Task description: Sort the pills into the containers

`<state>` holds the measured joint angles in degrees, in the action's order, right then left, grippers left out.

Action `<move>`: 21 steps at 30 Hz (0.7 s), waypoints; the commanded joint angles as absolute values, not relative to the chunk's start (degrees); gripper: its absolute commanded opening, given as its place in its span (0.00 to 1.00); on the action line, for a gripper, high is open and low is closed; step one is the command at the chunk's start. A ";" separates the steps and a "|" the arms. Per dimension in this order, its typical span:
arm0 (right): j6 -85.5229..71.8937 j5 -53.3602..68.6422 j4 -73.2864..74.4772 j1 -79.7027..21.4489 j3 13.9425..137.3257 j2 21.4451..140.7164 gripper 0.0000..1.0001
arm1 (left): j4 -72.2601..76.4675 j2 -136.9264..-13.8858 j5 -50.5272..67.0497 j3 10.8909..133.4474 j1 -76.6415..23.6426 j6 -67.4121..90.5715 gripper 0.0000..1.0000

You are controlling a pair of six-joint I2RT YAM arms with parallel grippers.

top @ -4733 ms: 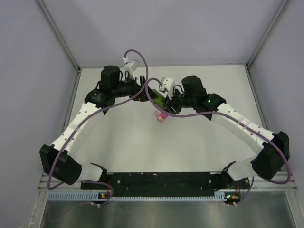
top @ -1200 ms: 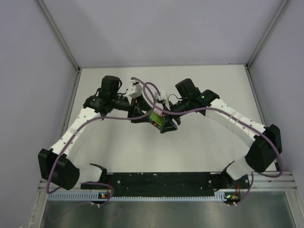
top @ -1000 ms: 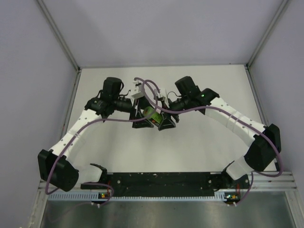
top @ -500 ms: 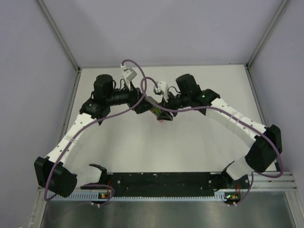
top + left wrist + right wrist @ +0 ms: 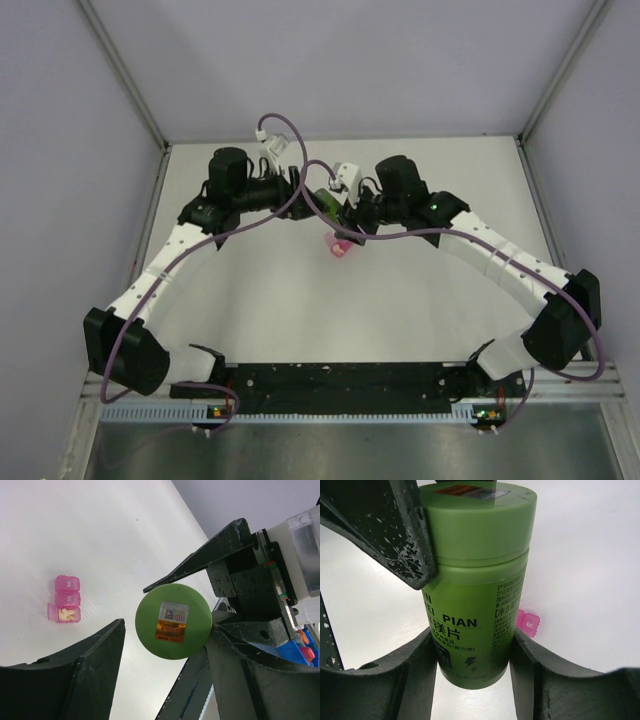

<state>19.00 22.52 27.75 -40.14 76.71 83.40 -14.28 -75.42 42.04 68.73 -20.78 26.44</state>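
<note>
My right gripper [image 5: 472,636] is shut on the body of a green pill bottle [image 5: 475,595], held above the table with its lid on. The bottle's round cap [image 5: 173,621] faces my left wrist camera. My left gripper [image 5: 167,630] is open around that cap: one finger [image 5: 235,665] touches it and the other finger [image 5: 80,680] stands a gap away. Both grippers meet at the bottle [image 5: 325,200] at the table's far middle. The pink containers [image 5: 65,600] lie on the table below, with pale pills [image 5: 66,614] in the one open compartment.
The pink box [image 5: 340,246] sits just in front of the two grippers, and its "Sat" lid [image 5: 528,623] shows beside the bottle. Purple cables [image 5: 300,190] loop over both wrists. The white table [image 5: 420,300] is walled at the back and both sides.
Both grippers and the bottle have moved toward the far side, uncovering the pink box. My left gripper's jaws have narrowed around the cap.
</note>
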 commanded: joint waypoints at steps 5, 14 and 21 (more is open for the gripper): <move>18.11 21.88 24.17 -40.87 75.94 81.47 0.00 | -11.78 -75.67 43.59 71.63 -20.57 27.25 0.73; 18.11 22.41 24.17 -40.96 75.94 81.47 0.00 | -11.16 -76.02 44.30 71.81 -20.65 26.54 0.54; 18.72 26.27 24.69 -40.87 75.32 80.60 0.00 | -6.60 -76.29 56.75 68.56 -20.57 18.83 0.00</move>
<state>18.81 22.22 27.49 -40.36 75.18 83.40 -12.99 -76.66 45.93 69.30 -20.45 25.02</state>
